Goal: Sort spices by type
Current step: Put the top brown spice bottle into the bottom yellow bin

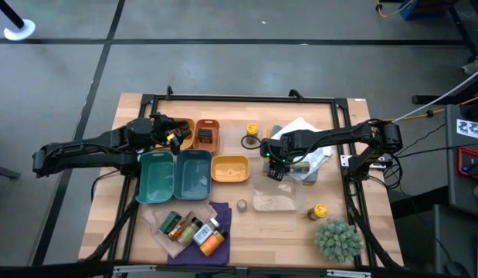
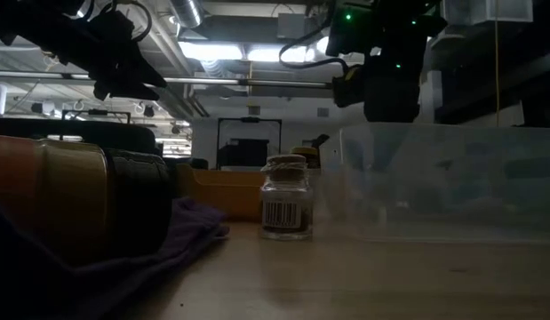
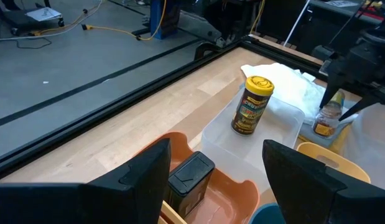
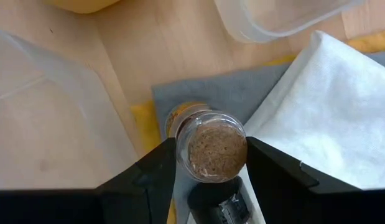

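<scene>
Sitting nearest the table's front edge: jars (image 1: 194,230) in a bunch on purple cloth (image 1: 220,213), plant (image 1: 337,239) at front right w/ a yellow-cap jar (image 1: 320,211) just behind it. Mid-table: small cork jar (image 2: 286,197) standing alone by a clear tray (image 1: 274,201). Teal trays (image 1: 177,174) & yellow tray (image 1: 230,169) behind. R gripper (image 4: 209,155) clamped on a glass jar (image 4: 212,148), held above grey cloth (image 4: 204,93) & white cloth (image 1: 304,131). L gripper (image 3: 214,163) spread wide, empty, over orange tray (image 3: 223,190) w/ black-cap jar (image 3: 190,178); far back, another yellow-cap jar (image 3: 252,106).
</scene>
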